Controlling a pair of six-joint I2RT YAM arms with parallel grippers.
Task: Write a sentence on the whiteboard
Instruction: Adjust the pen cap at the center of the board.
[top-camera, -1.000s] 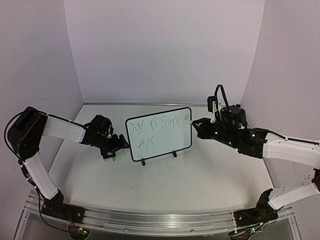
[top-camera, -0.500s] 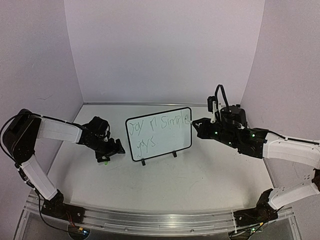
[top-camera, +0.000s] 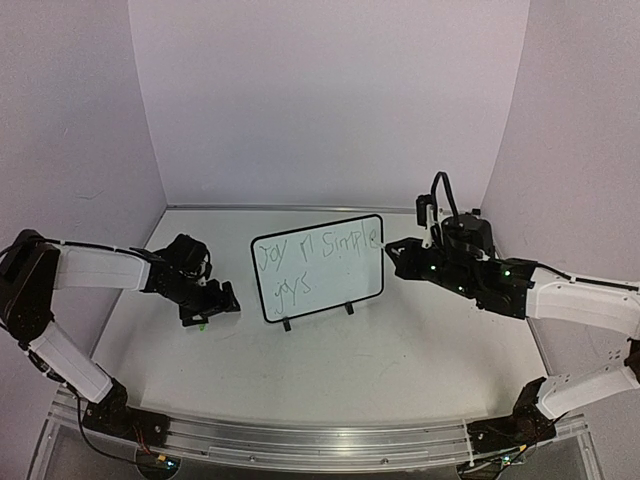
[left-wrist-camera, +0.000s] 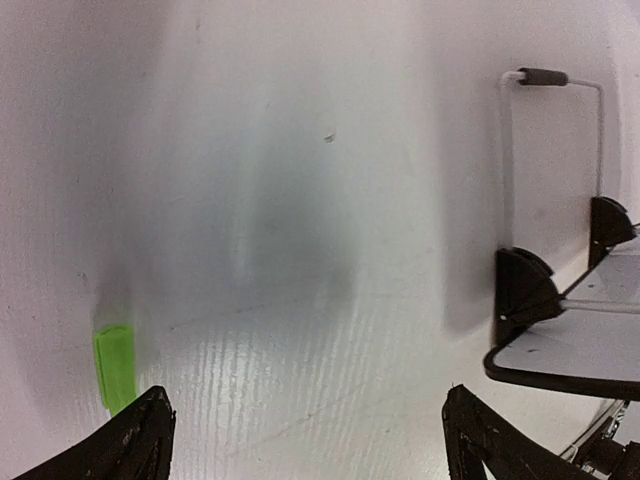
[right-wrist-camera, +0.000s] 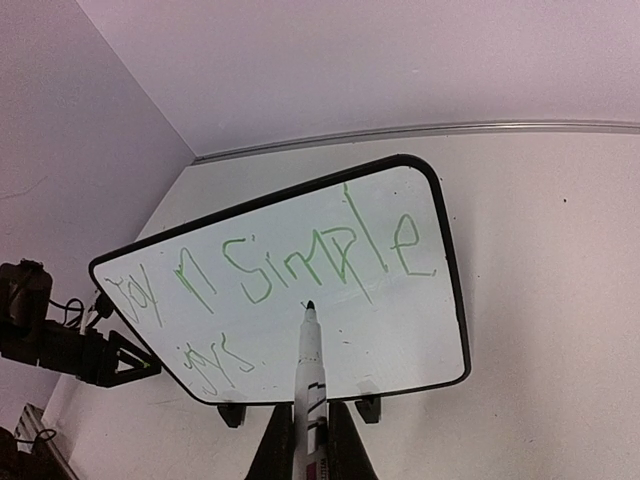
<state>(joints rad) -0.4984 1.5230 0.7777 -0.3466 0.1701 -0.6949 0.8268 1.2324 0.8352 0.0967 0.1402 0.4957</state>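
Note:
The whiteboard (top-camera: 330, 285) stands on its two black feet at mid-table, tilted toward the right arm. The sentence (top-camera: 315, 250) is in thin green writing, "Joy n Simple" above "joys" (right-wrist-camera: 215, 358). My right gripper (top-camera: 398, 256) is at the board's right edge, shut on a white marker (right-wrist-camera: 311, 385). The marker's dark tip is at the board face (right-wrist-camera: 420, 320), just under "Simple". My left gripper (top-camera: 222, 300) is open and empty, low over the table left of the board. A small green piece (left-wrist-camera: 115, 365) lies beside its left finger (left-wrist-camera: 135, 445).
The board's lower corner (left-wrist-camera: 560, 350) and one black foot (left-wrist-camera: 525, 285) are close to my left gripper's right finger (left-wrist-camera: 490, 450). A thin white wire leg with a black tip (left-wrist-camera: 545, 78) reaches out behind the board. White walls close in the back and both sides.
My left arm has drawn back to the left, away from the whiteboard, with the green piece still beside it. The right arm, marker and board have not moved.

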